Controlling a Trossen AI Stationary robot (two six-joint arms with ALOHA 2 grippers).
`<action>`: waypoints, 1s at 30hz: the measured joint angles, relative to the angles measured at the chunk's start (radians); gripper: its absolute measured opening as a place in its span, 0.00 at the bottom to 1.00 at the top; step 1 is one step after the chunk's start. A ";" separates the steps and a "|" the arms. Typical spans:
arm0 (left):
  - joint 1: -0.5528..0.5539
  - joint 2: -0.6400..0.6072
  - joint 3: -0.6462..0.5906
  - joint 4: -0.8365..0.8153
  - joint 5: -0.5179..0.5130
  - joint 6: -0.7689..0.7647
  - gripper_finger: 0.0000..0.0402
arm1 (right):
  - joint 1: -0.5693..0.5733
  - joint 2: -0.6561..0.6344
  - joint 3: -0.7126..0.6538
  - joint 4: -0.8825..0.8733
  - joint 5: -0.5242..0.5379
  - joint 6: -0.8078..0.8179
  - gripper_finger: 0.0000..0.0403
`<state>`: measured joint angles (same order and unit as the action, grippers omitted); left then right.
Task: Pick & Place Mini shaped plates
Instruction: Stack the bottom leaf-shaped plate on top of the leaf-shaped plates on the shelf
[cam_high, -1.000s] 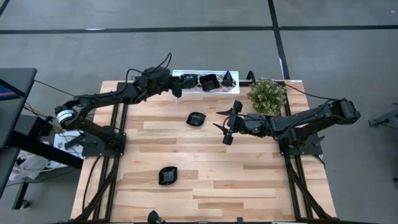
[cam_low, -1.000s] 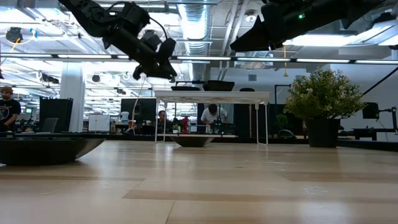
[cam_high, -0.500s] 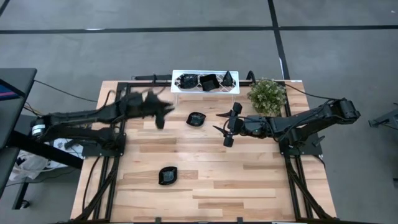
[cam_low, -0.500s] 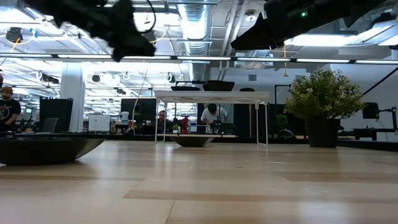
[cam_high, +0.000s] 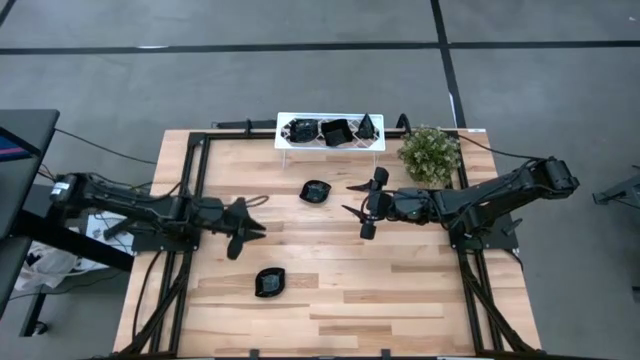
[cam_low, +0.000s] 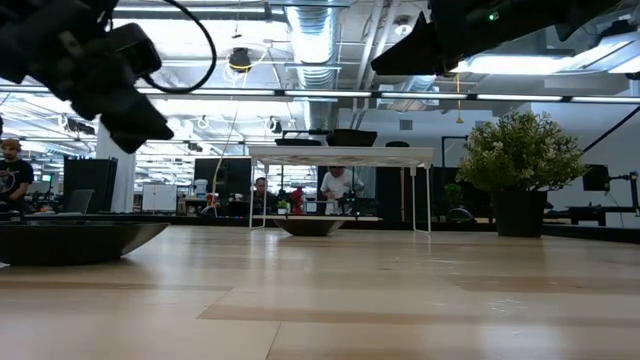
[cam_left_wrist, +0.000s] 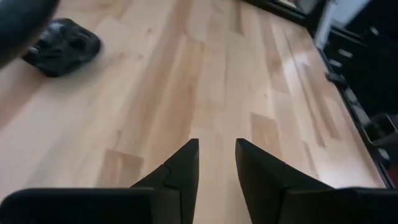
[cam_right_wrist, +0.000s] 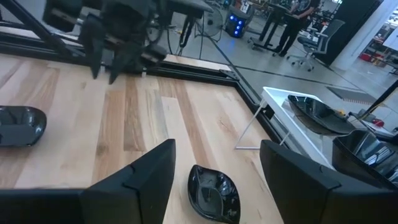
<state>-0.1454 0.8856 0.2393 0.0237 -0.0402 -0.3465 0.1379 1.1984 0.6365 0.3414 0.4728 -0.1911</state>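
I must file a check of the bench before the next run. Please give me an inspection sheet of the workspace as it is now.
Surface: wooden table, bare planks, no spill seen.
Job's things: one black plate mid-table, another black plate nearer the front; three more in the white tray at the far edge.
Clutter: green plant beside the tray.
Grippers: left gripper above the table's left part, fingers slightly apart, empty; right gripper near the centre, open, empty.
Cables: cable trailing off the table's left side.
Surroundings: grey floor; people at desks far behind in the low view.
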 joint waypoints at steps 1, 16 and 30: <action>-0.019 0.000 -0.006 0.004 -0.001 -0.001 0.26 | 0.000 0.000 0.000 0.001 0.000 0.000 0.57; -0.096 0.000 -0.008 0.075 -0.020 -0.001 0.26 | 0.000 0.000 0.000 0.005 0.000 -0.001 0.57; -0.167 0.051 -0.007 0.125 -0.061 -0.106 0.26 | -0.003 0.000 0.023 0.004 -0.005 -0.003 0.57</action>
<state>-0.3123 0.9363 0.2321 0.1484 -0.1010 -0.4529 0.1349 1.1984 0.6597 0.3453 0.4683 -0.1936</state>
